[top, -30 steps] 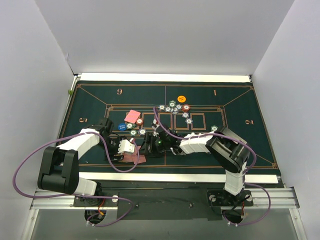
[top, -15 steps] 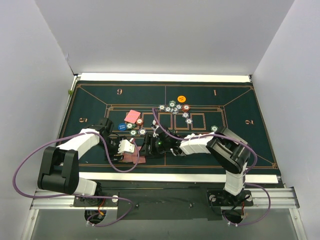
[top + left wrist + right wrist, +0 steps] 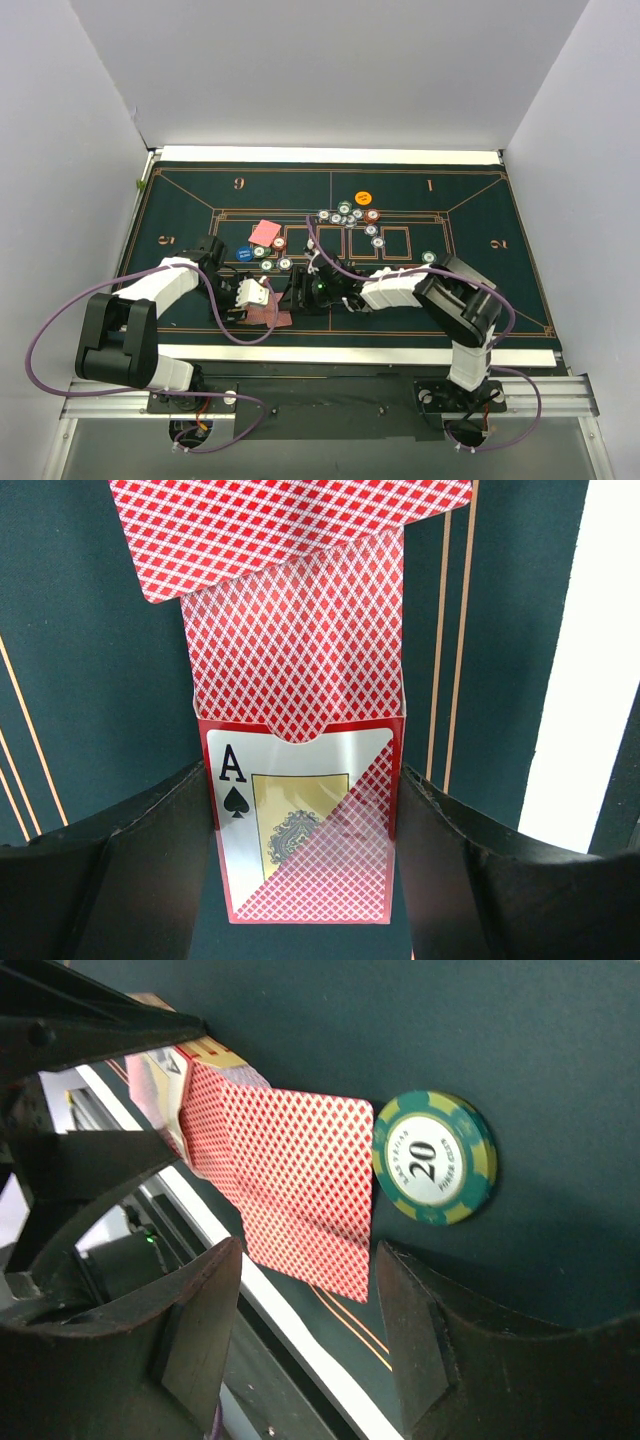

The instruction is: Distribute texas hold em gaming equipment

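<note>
Red diamond-patterned backs fill the left wrist view. The card box (image 3: 300, 855), with an ace of spades printed on its face, sits between the two fingers of the left gripper (image 3: 305, 772), which is clenched on its sides. The cards (image 3: 295, 650) stick half out of its open mouth toward 12 o'clock. One more, the top card (image 3: 290, 520), lies askew over their far end. In the right wrist view the right gripper (image 3: 310, 1260) has its jaws spread wide, and this top card shows in the gap between them; we cannot tell whether a finger touches it. A green chip (image 3: 435, 1157) marked 20 lies flat on the felt mat (image 3: 560, 1050), just beside the card's edge at 3 o'clock. From above, both grippers meet near the 6 o'clock edge of the mat, a little to the 9 o'clock side of its middle. Further toward 12 o'clock we see some loose cards (image 3: 265, 232) with backs up, the blue button (image 3: 244, 253) at their 7 o'clock, a cluster of chips (image 3: 347, 213) near the centre, and the orange button (image 3: 363, 198) at 1 o'clock of that cluster. The mat covers the tabletop (image 3: 330, 155), whose pale edge shows at 12 o'clock.
</note>
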{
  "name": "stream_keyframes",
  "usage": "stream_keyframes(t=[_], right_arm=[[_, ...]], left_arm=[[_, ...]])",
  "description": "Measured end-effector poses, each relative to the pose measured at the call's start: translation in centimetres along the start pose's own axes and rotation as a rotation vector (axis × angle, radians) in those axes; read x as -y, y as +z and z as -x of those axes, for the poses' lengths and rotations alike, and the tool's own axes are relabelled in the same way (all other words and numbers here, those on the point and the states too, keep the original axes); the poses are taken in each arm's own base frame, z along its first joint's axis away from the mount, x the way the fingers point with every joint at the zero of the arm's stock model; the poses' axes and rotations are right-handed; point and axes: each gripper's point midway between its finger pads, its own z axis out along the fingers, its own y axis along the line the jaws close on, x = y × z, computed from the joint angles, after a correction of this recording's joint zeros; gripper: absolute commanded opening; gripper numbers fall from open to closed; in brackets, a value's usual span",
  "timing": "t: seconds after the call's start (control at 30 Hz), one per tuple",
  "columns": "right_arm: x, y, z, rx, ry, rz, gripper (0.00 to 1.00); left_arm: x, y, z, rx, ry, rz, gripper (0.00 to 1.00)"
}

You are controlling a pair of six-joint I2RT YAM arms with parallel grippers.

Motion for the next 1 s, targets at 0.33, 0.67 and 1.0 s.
stream_keyframes(t=[0.33,0.67,1.0], right_arm=[[-1.13,0.92,0.43,0.012,0.050,0.069,0.52],[-0.87,0.66,0.31,0.028,0.062,0.072,0.48],[-0.74,0.49,0.04,0.046,0.106,0.101,0.43]], left_arm=[[0.00,0.03,-0.01,0.000,-0.001,-0.001,0.00],[0.00,0.04,-0.01,0.000,-0.001,-0.001,0.00],[0.00,0.04,-0.01,0.000,-0.001,-0.001,0.00]])
